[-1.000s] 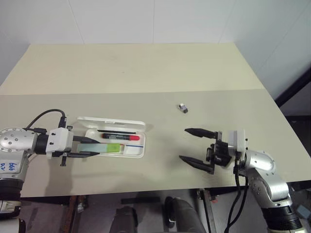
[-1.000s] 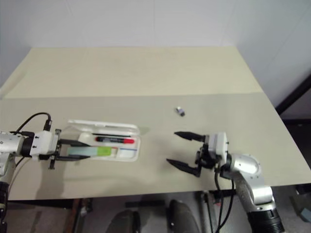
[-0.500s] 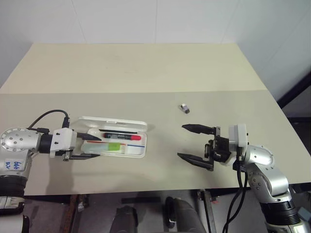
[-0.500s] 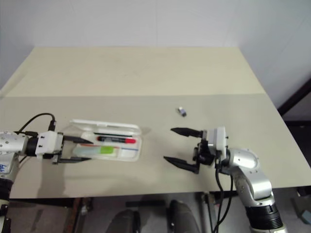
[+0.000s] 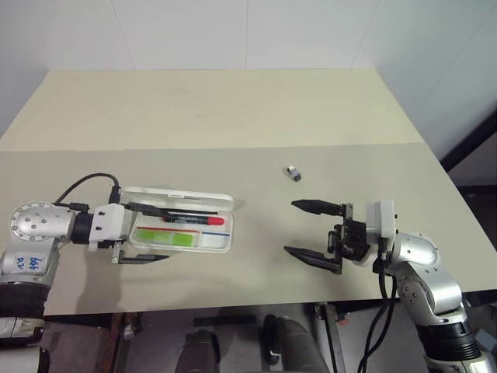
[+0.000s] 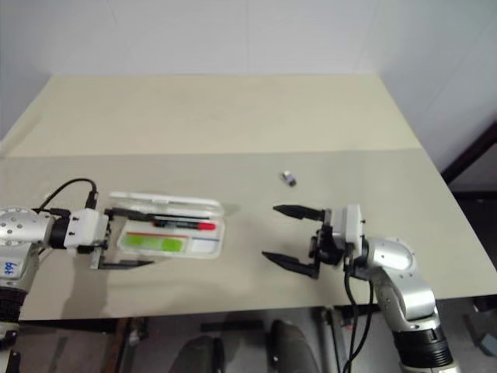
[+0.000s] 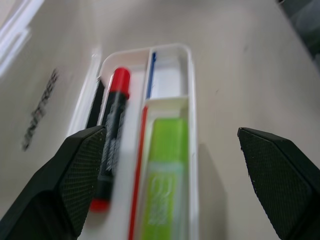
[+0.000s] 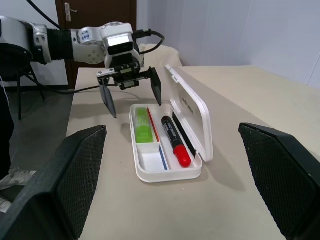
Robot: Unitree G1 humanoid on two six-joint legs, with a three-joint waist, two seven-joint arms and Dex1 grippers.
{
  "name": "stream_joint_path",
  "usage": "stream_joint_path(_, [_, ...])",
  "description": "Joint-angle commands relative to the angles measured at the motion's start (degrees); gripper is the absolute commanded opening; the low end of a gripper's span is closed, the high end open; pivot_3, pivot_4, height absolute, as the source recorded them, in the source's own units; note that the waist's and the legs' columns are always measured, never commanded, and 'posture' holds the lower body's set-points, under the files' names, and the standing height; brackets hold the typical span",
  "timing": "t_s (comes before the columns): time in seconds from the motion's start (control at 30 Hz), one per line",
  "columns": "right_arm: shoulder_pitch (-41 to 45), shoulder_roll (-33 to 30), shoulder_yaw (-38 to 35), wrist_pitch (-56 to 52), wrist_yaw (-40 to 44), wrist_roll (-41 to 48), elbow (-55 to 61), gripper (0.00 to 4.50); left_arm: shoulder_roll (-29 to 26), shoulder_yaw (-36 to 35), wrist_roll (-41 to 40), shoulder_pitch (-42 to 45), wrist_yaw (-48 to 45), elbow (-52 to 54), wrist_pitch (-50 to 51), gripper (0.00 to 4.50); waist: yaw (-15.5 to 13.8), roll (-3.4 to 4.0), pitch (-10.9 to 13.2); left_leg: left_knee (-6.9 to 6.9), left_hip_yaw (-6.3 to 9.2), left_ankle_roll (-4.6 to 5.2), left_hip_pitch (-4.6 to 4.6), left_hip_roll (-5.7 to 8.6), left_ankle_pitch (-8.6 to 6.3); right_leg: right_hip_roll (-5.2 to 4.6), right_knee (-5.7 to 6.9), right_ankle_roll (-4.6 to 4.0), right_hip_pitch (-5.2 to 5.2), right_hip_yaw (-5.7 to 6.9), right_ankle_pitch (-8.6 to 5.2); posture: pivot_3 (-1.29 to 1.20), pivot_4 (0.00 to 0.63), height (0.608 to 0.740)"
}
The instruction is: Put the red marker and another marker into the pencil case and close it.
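On the tabletop (image 5: 233, 116), seen from the head camera's left eye, the white pencil case (image 5: 221, 242) lies open with its long axis running left to right, its hinged lid (image 5: 180, 196) laid back on the far side. The red marker (image 5: 192, 220) and the green highlighter (image 5: 165, 236) both rest inside, parallel to the case's length. The left tool (image 5: 143, 232) sits at the case's left end, fingers spread wide, one over the far edge and one just past the near wall, gripping nothing. It is by far the nearer arm to the lid, so closing looks like its job.

From the right eye, the right tool (image 6: 290, 238) waits well apart to the right of the case, jaws fully spread and empty, pointing leftward. A tiny grey object (image 6: 288, 179) lies beyond it.

Along the left wrist camera, the marker (image 7: 111, 135) and highlighter (image 7: 162, 190) lie side by side in the tray, a thin red stripe (image 7: 137, 170) between them, both running straight away from the two wide-set fingertips (image 7: 65, 185), which touch neither.

From the right wrist camera, the case (image 8: 167, 172) stands open facing the lens, lid (image 8: 192, 110) propped up on the marker's side, and the left tool (image 8: 132, 90) straddles its far end, open. Both markers appear stowed; the lid has yet to be shut.
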State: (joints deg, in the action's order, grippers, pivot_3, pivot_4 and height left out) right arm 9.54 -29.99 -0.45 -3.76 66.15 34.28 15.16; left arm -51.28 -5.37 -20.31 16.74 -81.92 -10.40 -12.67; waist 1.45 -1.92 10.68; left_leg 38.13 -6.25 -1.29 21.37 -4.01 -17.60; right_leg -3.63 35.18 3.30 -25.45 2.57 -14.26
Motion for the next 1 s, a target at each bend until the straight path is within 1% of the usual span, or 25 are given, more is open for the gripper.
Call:
stream_joint_path(0.03, [0.12, -0.97, -1.53, 0.80, 0.73, 0.44, 0.67, 4.50, -1.00, -2.58, -5.02, -2.95, 0.45, 7.26, 5.42, 4.47, 0.03, 0.00, 0.00, 0.00, 0.00, 0.00, 0.00, -0.01, 0.00, 0.01, 0.00, 0.00, 0.00, 0.00, 0.00, 0.00, 0.150, 0.740])
stream_joint_path(0.13, [0.72, -1.37, -2.05, 0.21, 0.29, 0.85, 0.98, 4.50, -1.47, -4.88, -9.15, -6.19, 1.25, 13.25, 10.67, 4.47, 0.02, 0.00, 0.00, 0.00, -0.02, 0.00, -0.05, -0.01, 0.00, 0.01, 0.03, -0.01, 0.00, -0.05, -0.01, 0.00, 0.150, 0.740])
stream_joint_path(0.23, [1.19, -1.61, -2.68, -0.10, -1.67, 0.08, 1.11, 4.50, -1.27, -8.03, -14.18, -7.74, 4.36, 19.23, 17.07, 4.47, 0.02, 0.00, 0.00, 0.01, -0.02, 0.00, -0.07, -0.01, 0.00, 0.01, 0.07, -0.01, 0.00, -0.08, -0.01, 0.00, 0.150, 0.740])
stream_joint_path(0.33, [2.54, -2.18, -2.78, -1.18, -3.86, -1.30, 0.54, 4.50, -0.97, -11.70, -19.08, -7.16, 9.10, 23.96, 23.43, 4.47, -0.01, 0.00, 0.00, 0.05, -0.04, -0.01, -0.10, -0.01, 0.01, 0.00, 0.14, -0.01, 0.00, -0.15, -0.02, 0.00, 0.150, 0.740])
stream_joint_path(0.4, [4.55, -2.69, -1.87, -1.39, -5.56, -4.50, -1.24, 4.50, -0.85, -14.58, -21.64, -5.61, 12.15, 25.14, 25.98, 4.47, 0.02, 0.00, 0.00, 0.06, -0.06, -0.02, -0.15, 0.01, 0.02, 0.00, 0.18, -0.01, 0.01, -0.21, -0.02, 0.00, 0.150, 0.740])
stream_joint_path(0.43, [5.77, -2.28, -1.62, -0.97, -6.68, -5.94, -2.54, 4.50, -0.69, -15.86, -22.33, -4.76, 13.40, 25.09, 26.52, 4.47, 0.04, 0.00, 0.00, 0.09, -0.07, -0.03, -0.15, 0.01, 0.03, 0.01, 0.20, 0.00, 0.01, -0.23, -0.01, 0.00, 0.150, 0.740])
stream_joint_path(0.53, [11.43, 0.44, 0.82, -0.33, -14.82, -14.60, -8.56, 4.50, -0.28, -20.21, -21.59, -2.33, 17.21, 21.95, 25.86, 4.47, 0.35, 0.00, 0.00, 0.11, -0.10, -0.05, -0.20, 0.05, 0.07, 0.01, 0.25, 0.00, 0.00, -0.28, -0.01, 0.00, 0.150, 0.740])
stream_joint_path(0.63, [16.38, 1.49, 5.08, -6.15, -20.69, -21.91, -12.65, 4.50, -0.04, -22.72, -22.03, -2.39, 17.86, 21.03, 26.21, 4.47, 0.59, 0.01, 0.01, 0.03, -0.16, -0.07, -0.29, 0.07, 0.08, 0.07, 0.29, -0.02, -0.02, -0.42, -0.02, 0.00, 0.150, 0.740])
stream_joint_path(0.73, [20.71, 5.14, 5.73, -5.07, -25.05, -24.54, -17.77, 4.50, 0.92, -24.74, -24.92, -2.90, 19.55, 21.57, 29.18, 4.47, 0.39, 0.01, 0.01, -0.02, -0.15, -0.10, -0.20, 0.05, 0.09, 0.09, 0.34, -0.07, -0.15, -0.43, -0.06, 0.00, 0.150, 0.740])
stream_joint_path(0.77, [22.47, 6.14, 6.33, -6.15, -26.42, -25.86, -19.90, 4.50, 0.87, -25.22, -25.32, -3.95, 19.57, 21.96, 30.21, 4.47, 0.50, 0.01, 0.01, -0.02, -0.15, -0.11, -0.18, 0.05, 0.08, 0.09, 0.34, -0.06, -0.16, -0.43, -0.07, 0.00, 0.150, 0.740])
stream_joint_path(0.9, [29.51, 9.89, 8.11, -9.16, -31.14, -30.16, -29.74, 4.50, 0.09, -27.34, -26.29, -8.09, 17.10, 21.71, 32.40, 4.47, 0.67, 0.00, 0.01, -0.03, -0.24, -0.09, -0.18, 0.06, 0.04, 0.07, 0.33, -0.05, -0.17, -0.50, -0.07, 0.00, 0.150, 0.740])
stream_joint_path(1.0, [34.04, 12.50, 7.59, -6.21, -35.08, -32.36, -37.60, 4.50, -0.39, -29.16, -28.26, -10.30, 15.11, 20.85, 34.65, 4.47, 0.67, -0.01, 0.00, -0.02, -0.24, -0.09, -0.16, 0.04, 0.04, 0.06, 0.30, -0.05, -0.20, -0.51, -0.07, 0.00, 0.150, 0.740])
